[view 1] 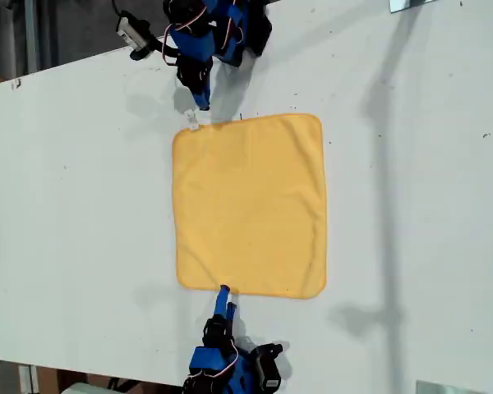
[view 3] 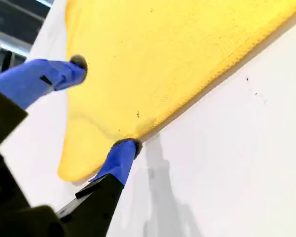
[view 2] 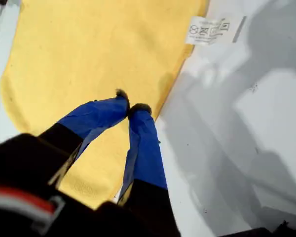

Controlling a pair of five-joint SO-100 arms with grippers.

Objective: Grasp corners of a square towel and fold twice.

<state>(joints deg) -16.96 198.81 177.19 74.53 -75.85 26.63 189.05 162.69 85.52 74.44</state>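
The towel [view 1: 249,205] lies flat and unfolded on the table [view 1: 74,205]. My first gripper [view 2: 128,107] has its jaws pressed together; my second gripper [view 3: 106,103] has them spread astride a corner. Both folds remain.

A white counter [view 1: 411,205] fills the exterior view, crossed by long grey shadows (faint dark specks dot it too).
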